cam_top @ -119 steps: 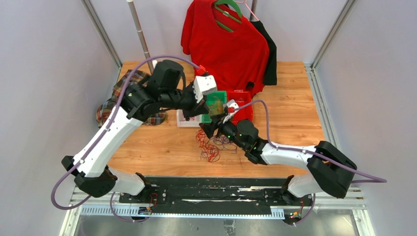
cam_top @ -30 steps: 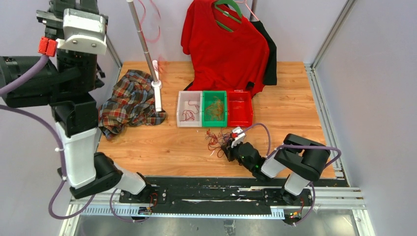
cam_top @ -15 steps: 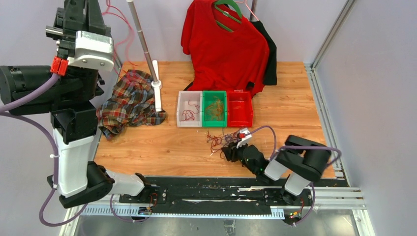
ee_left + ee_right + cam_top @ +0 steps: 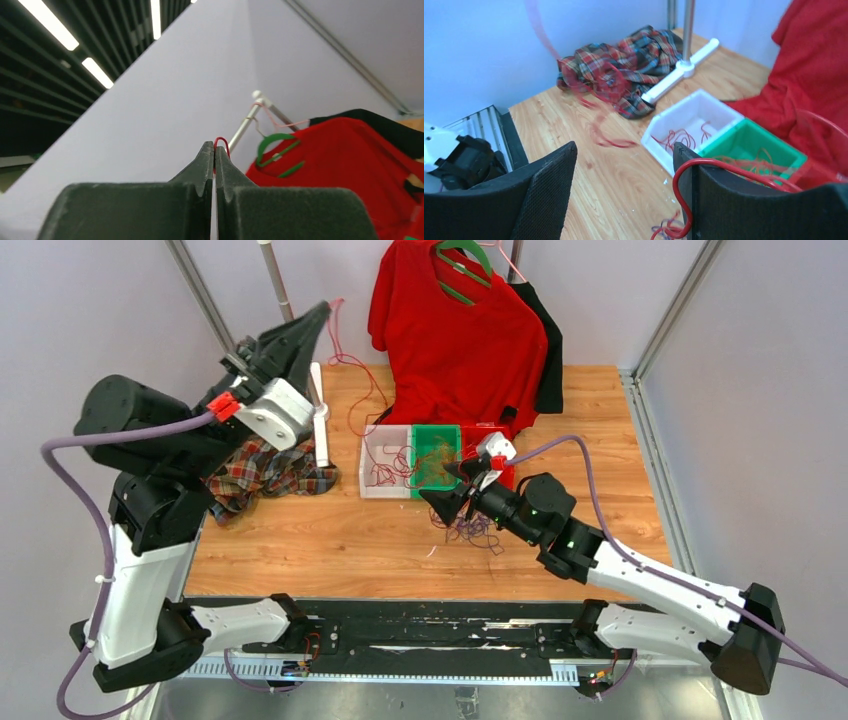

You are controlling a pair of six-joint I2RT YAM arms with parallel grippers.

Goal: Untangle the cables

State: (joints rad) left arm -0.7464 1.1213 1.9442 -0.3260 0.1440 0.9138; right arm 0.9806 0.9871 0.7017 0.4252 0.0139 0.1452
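Red cable [image 4: 221, 142], a thin loop of it, is sitting clamped between the tips of the left jaws, which are pressing fully together in the left wrist view. The left arm [image 4: 150, 510] is rearing up over the 9 o'clock side of the counter [image 4: 330, 540]. Its elbow is standing high and its forearm is tipping toward 12 o'clock, so the left jaws are hanging in the air near the back wall at about 11 o'clock. From there the red cable is trailing down in a slack curve toward the white bin [image 4: 365, 455] at the counter's middle.

The right arm [image 4: 640, 575] is reaching low from its base at 5 o'clock, stretching out toward 10 o'clock. The right jaws are hovering at the near edge of the green bin [image 4: 436, 428] and are standing wide apart, gripping nothing. A red strand [image 4: 680, 187] is draping loosely against the inner edge of one finger [image 4: 724, 200].

The cables [image 4: 470, 532], a loose tangle of purple and red, are lying on the counter just at 6 o'clock of the green bin, beside the right jaws. More wires are lying in the bins: red ones in the white bin and orange ones in the green. A red bin [image 4: 503, 475] is sitting at 3 o'clock of the green one.
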